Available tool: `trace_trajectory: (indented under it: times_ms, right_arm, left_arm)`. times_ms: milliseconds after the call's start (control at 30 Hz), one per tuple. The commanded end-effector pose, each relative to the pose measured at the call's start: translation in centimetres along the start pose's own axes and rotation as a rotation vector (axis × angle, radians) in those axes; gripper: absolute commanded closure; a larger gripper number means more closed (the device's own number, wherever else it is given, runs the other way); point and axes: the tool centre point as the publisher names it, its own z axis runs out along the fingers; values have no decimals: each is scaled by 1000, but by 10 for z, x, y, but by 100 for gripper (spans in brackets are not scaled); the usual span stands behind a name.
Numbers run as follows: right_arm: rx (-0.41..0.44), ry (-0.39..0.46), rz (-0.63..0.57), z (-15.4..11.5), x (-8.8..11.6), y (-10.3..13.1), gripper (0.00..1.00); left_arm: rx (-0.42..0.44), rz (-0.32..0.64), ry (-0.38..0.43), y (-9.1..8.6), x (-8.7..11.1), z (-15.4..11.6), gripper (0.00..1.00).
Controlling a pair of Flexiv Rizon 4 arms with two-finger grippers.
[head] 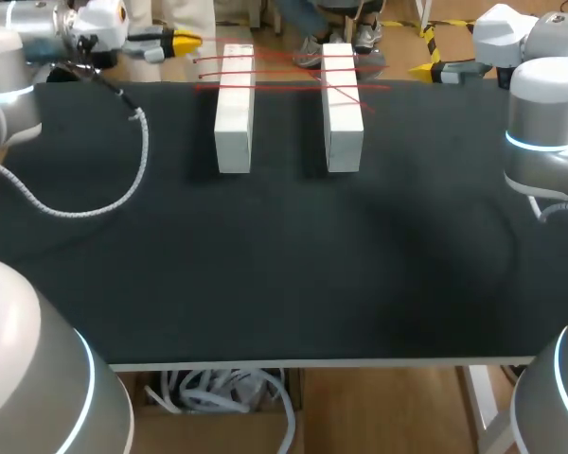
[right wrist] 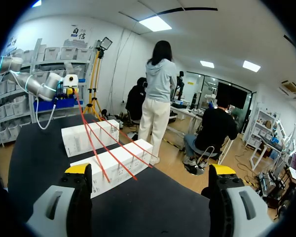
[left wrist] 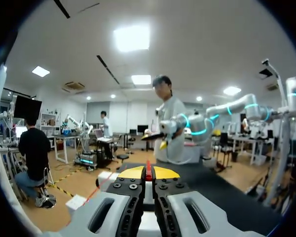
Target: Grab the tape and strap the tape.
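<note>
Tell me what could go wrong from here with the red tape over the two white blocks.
1. The left gripper pinches the tape only at its tips; a pull may slip it free.
2. Nothing holds the white blocks near the table edge; the right gripper is open, so tension could drag them.

Our left arm [head: 5, 66] and right arm [head: 547, 113] are smooth silver-grey tubes with thin cyan light rings at the joints. A white coiled cable [head: 144, 151] trails from the left one. Our jaws have pale grey bodies with slotted cut-outs, black finger links [left wrist: 126, 196] studded with screws, and bright yellow tips [right wrist: 78, 169].
</note>
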Motion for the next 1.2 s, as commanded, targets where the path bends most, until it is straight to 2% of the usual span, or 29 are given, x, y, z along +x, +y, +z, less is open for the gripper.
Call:
trace_trajectory:
  times_ms: [33, 267, 467, 533, 1200]
  right_arm:
    - [0, 0, 0, 0, 0, 0, 0]
    - [0, 0, 0, 0, 0, 0, 0]
    - [0, 0, 0, 0, 0, 0, 0]
    - [0, 0, 0, 0, 0, 0, 0]
    - [0, 0, 0, 0, 0, 0, 0]
  left_arm:
    - [38, 7, -45, -33, 11, 13, 100]
    - [122, 15, -26, -74, 18, 33, 100]
    - [199, -27, -11, -97, 21, 46, 100]
    - [205, -8, -8, -103, 23, 51, 100]
    - [225, 41, 19, -123, 28, 61, 100]
